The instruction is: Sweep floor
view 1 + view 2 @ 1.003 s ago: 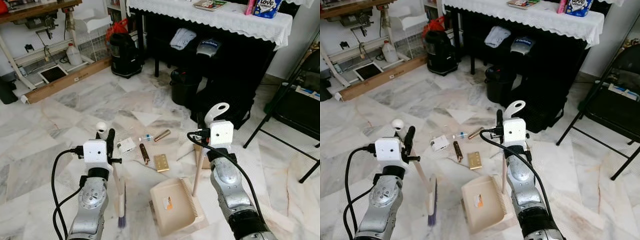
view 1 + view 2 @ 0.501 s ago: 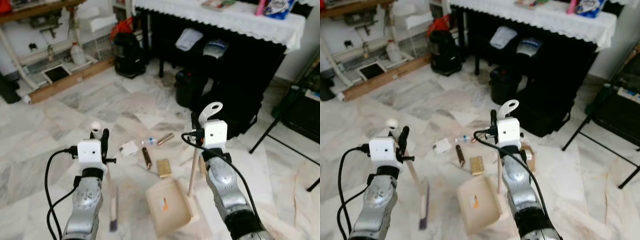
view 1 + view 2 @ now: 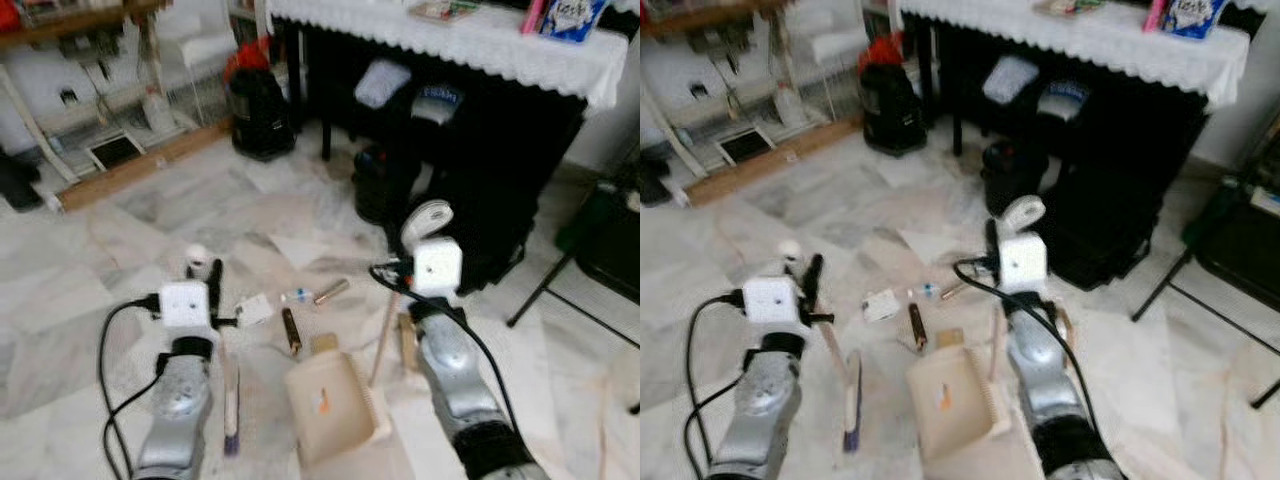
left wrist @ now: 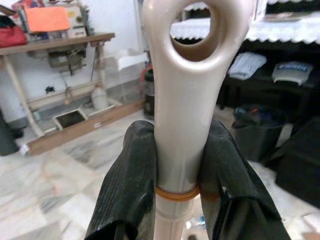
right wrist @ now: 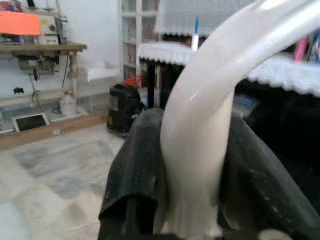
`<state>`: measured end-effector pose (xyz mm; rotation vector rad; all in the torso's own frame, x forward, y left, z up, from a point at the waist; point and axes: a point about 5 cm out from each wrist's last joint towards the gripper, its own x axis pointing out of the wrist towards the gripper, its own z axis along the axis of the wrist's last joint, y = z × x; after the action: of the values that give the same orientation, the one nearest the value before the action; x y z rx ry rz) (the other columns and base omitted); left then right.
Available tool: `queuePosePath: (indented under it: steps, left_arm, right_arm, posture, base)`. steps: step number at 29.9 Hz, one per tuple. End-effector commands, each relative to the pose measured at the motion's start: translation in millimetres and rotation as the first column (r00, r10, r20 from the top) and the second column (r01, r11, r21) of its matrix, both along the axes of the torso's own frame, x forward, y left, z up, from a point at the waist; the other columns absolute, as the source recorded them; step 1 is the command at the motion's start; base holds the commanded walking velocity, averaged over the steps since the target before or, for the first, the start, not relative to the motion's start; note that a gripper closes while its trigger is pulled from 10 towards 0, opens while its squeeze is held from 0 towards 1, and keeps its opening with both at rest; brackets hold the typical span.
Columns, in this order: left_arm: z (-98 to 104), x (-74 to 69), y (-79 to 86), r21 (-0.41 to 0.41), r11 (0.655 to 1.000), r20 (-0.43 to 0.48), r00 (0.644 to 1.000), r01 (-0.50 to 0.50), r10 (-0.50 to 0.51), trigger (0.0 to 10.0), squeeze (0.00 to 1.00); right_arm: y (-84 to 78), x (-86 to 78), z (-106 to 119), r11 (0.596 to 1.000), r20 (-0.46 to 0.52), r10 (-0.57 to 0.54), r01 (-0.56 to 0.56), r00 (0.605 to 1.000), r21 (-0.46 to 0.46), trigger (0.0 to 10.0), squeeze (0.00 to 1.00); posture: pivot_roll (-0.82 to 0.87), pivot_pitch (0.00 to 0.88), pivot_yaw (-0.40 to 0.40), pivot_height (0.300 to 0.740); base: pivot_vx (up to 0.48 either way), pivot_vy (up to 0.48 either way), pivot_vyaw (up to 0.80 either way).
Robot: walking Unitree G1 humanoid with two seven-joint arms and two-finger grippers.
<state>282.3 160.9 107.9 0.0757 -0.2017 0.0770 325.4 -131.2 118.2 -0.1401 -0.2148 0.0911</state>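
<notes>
Marble floor [image 3: 120,260] with litter unswept: the left pincer [image 4: 172,175] is clamped on a beige broom handle [image 4: 187,100], the right pincer [image 5: 190,175] on a cream dustpan handle [image 5: 200,150], its beige plastic dustpan [image 3: 330,405] waiting empty beside scattered scraps [image 3: 290,325].

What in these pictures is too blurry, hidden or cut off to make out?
- Small litter on the floor: blurred in the eye views, so unidentifiable.
- Dustpan: the label inside is too small to read.
- Broom handle: cut off by the left wrist view's lower edge, between the left gripper's fingers.
</notes>
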Motion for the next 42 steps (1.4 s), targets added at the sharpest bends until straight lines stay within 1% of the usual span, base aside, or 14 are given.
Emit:
queuePosePath:
  steps: [1, 5, 9, 42]
  left_arm:
    - [9.1, 1.1, 4.2, -0.002, 1.0, 0.047, 0.999, -0.011, 0.011, 10.0, 0.0]
    - [9.3, 1.1, 4.4, -0.003, 1.0, 0.047, 0.999, -0.011, 0.011, 10.0, 0.0]
    - [9.3, 1.1, 4.6, -0.003, 1.0, 0.047, 0.999, -0.011, 0.011, 10.0, 0.0]
    - [8.9, 0.9, 4.5, 0.0, 1.0, 0.041, 0.999, -0.005, 0.005, 10.0, 0.0]
  right_arm:
    - [6.9, 2.4, 14.3, 0.999, 0.063, 0.027, -0.026, 0.998, -0.019, 10.0, 0.0]
    - [7.0, 2.6, 13.9, 1.0, 0.058, 0.023, -0.023, 0.998, -0.012, 10.0, 0.0]
    - [6.5, 2.8, 13.7, 1.0, 0.055, 0.021, -0.021, 0.998, 0.006, 10.0, 0.0]
    - [7.7, 1.2, 11.3, 1.0, 0.042, 0.02, -0.02, 0.999, 0.016, 10.0, 0.0]
  posture:
    - [0.08, 0.065, -0.025, 0.74]
    - [0.08, 0.067, -0.026, 0.74]
    - [0.08, 0.069, -0.025, 0.74]
    - [0.08, 0.076, -0.019, 0.74]
  base:
    - [0.277, 0.0, 0.61]
    - [0.277, 0.0, 0.65]
    - [0.277, 0.0, 0.0]
    - [0.271, 0.0, 0.0]
